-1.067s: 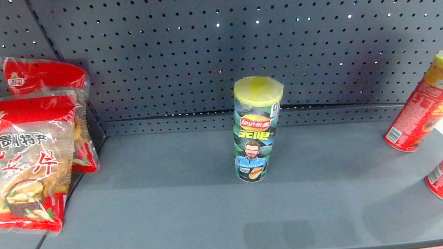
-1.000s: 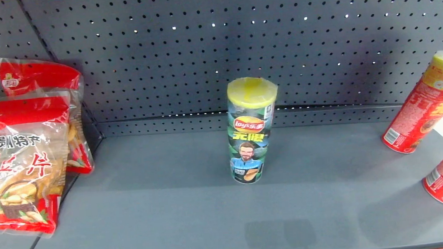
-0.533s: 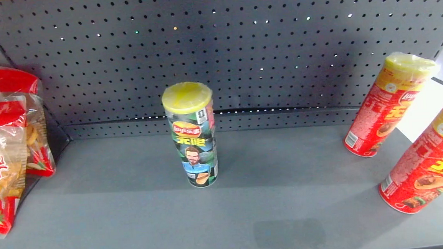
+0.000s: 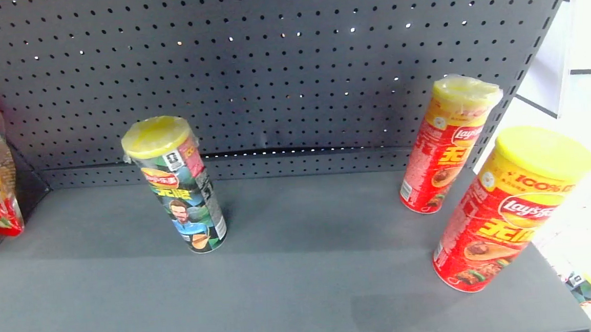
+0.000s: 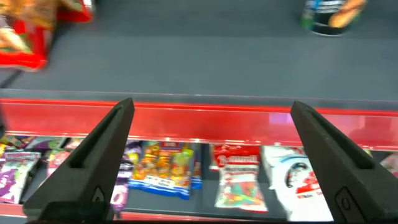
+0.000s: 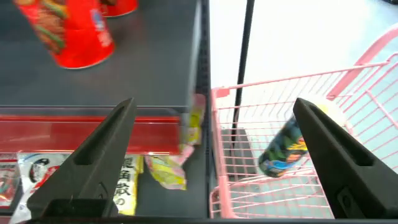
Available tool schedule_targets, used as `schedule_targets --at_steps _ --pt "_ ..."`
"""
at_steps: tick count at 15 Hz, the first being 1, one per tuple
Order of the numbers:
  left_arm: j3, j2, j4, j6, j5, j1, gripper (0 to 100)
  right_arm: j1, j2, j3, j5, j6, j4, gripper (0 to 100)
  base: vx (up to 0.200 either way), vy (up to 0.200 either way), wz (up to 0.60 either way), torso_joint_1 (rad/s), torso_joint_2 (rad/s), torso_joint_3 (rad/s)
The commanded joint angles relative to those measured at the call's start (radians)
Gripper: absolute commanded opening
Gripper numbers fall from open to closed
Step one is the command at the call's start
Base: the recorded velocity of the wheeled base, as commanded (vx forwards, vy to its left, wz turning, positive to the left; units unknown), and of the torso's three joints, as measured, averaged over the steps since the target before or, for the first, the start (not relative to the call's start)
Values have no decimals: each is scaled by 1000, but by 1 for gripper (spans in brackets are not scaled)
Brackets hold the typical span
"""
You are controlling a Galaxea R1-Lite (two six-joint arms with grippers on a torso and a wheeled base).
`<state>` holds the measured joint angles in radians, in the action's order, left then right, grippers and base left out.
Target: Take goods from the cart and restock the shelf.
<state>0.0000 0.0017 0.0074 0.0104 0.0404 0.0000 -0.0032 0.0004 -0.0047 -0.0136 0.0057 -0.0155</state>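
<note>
Left hand point(image 5: 211, 102) and right hand point(image 6: 212, 101) are hanging wide, empty.
A dark can point(image 6: 289, 146) is sitting in the cart point(image 6: 298, 180).

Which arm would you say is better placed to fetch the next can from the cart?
Right: the right pincer is open by the pink cart holding a can; the left pincer faces the shelf.

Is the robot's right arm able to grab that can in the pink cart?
Probably yes: the right gripper is open, and the can lies in the cart with nothing on top of it.
</note>
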Motion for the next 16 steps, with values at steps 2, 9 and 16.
schedule_targets --at_steps 2,9,16 --pt "0 1 0 0 1 0 100 0 1 0 0 -1 0 100 0 -200 0 5 2 -2" --pt "0 1 0 0 1 0 100 0 1 0 0 -1 0 100 0 -200 0 4 2 0" --pt "0 1 0 -1 1 0 100 2 1 0 0 -1 0 100 0 -171 0 1 2 0"
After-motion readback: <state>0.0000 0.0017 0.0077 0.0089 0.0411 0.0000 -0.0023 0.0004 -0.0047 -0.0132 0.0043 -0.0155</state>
